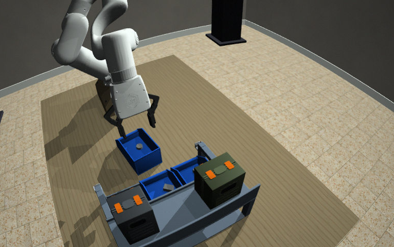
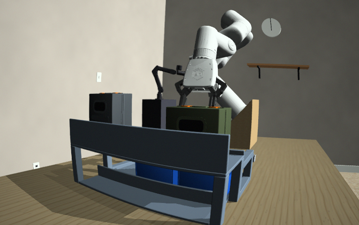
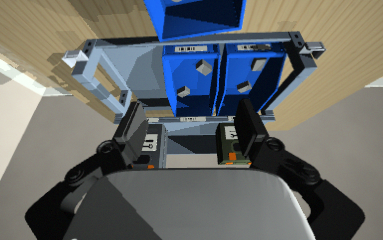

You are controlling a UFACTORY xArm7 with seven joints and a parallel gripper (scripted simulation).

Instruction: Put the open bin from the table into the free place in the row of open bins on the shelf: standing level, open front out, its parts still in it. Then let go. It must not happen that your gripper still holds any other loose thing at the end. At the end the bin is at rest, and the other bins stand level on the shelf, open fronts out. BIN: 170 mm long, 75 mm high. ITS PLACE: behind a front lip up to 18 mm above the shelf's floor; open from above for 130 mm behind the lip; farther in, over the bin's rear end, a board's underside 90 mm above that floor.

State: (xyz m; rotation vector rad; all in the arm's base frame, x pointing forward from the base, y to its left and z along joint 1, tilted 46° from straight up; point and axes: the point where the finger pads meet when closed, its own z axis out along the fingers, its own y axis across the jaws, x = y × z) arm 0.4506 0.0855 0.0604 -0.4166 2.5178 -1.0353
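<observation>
On the wooden table, the blue open-topped plastic bin (image 1: 139, 151) sits ungrasped beside the grey shelf (image 1: 101, 191); the black-fingered gripper (image 1: 137, 128) hovers above it, spread wide and empty. Grasping, carrying and slotting remain.

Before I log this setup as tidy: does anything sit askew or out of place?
Only the blue bin: it stands on the table, turned at an angle to the shelf, outside the row. The gripper hangs open over it.
</observation>
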